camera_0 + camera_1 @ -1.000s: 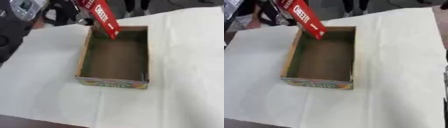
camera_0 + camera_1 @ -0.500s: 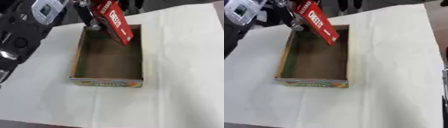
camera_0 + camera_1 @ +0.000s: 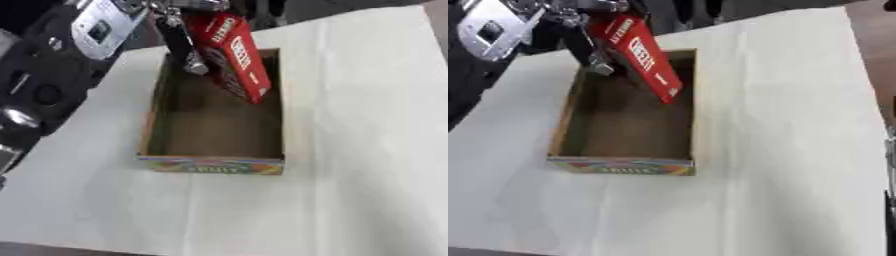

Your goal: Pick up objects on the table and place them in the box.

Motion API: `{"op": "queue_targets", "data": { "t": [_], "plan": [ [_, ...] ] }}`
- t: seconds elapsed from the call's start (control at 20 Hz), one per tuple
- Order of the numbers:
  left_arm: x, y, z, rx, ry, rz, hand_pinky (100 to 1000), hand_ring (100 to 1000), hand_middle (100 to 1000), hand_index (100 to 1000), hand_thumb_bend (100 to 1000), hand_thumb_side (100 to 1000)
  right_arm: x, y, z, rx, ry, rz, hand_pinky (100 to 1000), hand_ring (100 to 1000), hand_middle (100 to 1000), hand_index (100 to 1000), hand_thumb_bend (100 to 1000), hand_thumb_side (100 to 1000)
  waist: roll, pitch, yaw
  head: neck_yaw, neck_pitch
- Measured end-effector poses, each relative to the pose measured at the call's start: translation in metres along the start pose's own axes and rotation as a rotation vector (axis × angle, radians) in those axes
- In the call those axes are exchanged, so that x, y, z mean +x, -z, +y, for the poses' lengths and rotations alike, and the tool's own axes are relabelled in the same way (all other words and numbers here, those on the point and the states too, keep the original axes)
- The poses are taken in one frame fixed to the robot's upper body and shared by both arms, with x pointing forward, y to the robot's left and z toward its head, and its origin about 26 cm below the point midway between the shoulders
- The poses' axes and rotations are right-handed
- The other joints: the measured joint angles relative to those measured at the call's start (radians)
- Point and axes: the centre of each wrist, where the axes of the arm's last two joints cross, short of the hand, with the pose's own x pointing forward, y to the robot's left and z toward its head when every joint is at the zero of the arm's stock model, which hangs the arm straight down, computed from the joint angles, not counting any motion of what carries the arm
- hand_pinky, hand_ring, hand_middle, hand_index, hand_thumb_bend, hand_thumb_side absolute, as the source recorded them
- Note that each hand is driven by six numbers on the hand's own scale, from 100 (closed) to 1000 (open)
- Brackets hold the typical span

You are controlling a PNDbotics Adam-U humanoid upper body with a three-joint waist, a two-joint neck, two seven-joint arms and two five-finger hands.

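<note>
A thick red Cheez-It carton with white lettering hangs tilted over the far half of the open cardboard box point(image 3: 213, 164), its lower corner down inside the box. My left hand point(image 3: 179, 35) comes in from the upper left and is shut on the carton's upper end, dark fingers point(image 3: 592, 50) curled down along its left side. The box floor point(image 3: 636, 127) is bare brown card. The box has a colourful printed front wall. Only a thin dark sliver at the right edge of the right eye view point(image 3: 891, 200) may be my right arm; its hand is not visible.
The box stands on a white cloth point(image 3: 367, 150) covering the table, with open cloth to the right and in front. My left arm's black and silver body point(image 3: 52, 75) fills the upper left. Dark floor shows beyond the cloth's far edge.
My left hand has carried the red carton forward and down over the box, from its far rim to above its far half. The whole picture has also shifted, so the head moved.
</note>
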Motion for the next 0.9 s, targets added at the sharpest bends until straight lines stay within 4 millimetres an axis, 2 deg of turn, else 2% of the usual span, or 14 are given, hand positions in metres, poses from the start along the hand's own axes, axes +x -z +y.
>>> {"op": "queue_targets", "data": {
  "t": [0.05,0.1,0.15,0.2,0.25,0.3,0.35,0.4,0.45,0.55,0.9],
  "plan": [
    [0.000,0.001,-0.002,-0.015,-0.019,0.000,334,459,486,557,221,100,0.000,0.000,0.000,0.000,-0.001,0.000,404,737,808,839,100,753,0.000,0.000,0.000,-0.002,0.002],
    [0.000,0.002,-0.004,-0.030,-0.033,0.001,322,451,479,551,202,100,0.000,0.000,0.000,0.001,-0.001,0.000,404,737,808,839,100,753,0.000,0.000,0.001,-0.005,0.005],
    [0.000,0.003,-0.006,-0.045,-0.043,0.003,457,550,567,633,483,228,0.000,0.000,0.000,0.001,-0.002,0.000,404,737,808,839,100,753,0.000,0.000,0.002,-0.007,0.006],
    [0.000,0.003,-0.008,-0.060,-0.048,0.006,445,540,557,623,453,207,0.000,0.000,0.000,0.001,-0.002,0.000,404,737,808,839,100,753,0.001,0.000,0.003,-0.007,0.006],
    [-0.001,0.004,-0.011,-0.074,-0.051,0.010,606,704,719,751,795,430,0.000,0.000,0.000,0.001,-0.002,0.000,403,737,808,839,100,753,0.001,0.000,0.005,-0.007,0.006],
    [-0.002,0.004,-0.013,-0.086,-0.048,0.018,737,804,823,857,954,485,0.000,0.000,0.000,0.001,-0.002,0.000,403,737,808,839,100,753,0.001,0.000,0.006,-0.007,0.006],
    [-0.002,0.003,-0.013,-0.095,-0.034,0.031,889,903,928,953,1000,475,0.000,0.000,0.000,0.001,-0.002,0.000,403,737,808,839,100,753,0.001,0.000,0.006,-0.007,0.006],
    [-0.003,0.002,-0.013,-0.103,-0.012,0.048,992,972,997,1000,1000,457,0.000,0.000,0.000,0.001,-0.002,0.000,403,737,808,839,100,753,0.001,0.000,0.006,-0.007,0.006],
    [-0.003,0.001,-0.013,-0.111,0.016,0.069,1000,1000,1000,1000,1000,453,0.000,0.000,0.000,0.001,-0.002,0.000,403,737,808,839,100,753,0.001,0.000,0.006,-0.007,0.006],
    [-0.004,-0.001,-0.012,-0.117,0.068,0.104,1000,1000,1000,1000,1000,445,0.000,0.000,0.000,0.001,-0.002,0.000,403,737,808,839,100,753,0.001,0.000,0.007,-0.008,0.006],
    [-0.008,-0.010,0.001,-0.087,0.170,0.180,1000,1000,1000,1000,1000,519,0.000,0.000,0.000,0.001,-0.002,0.000,401,737,808,839,100,752,0.001,0.000,0.012,-0.008,0.006]
  ]
}}
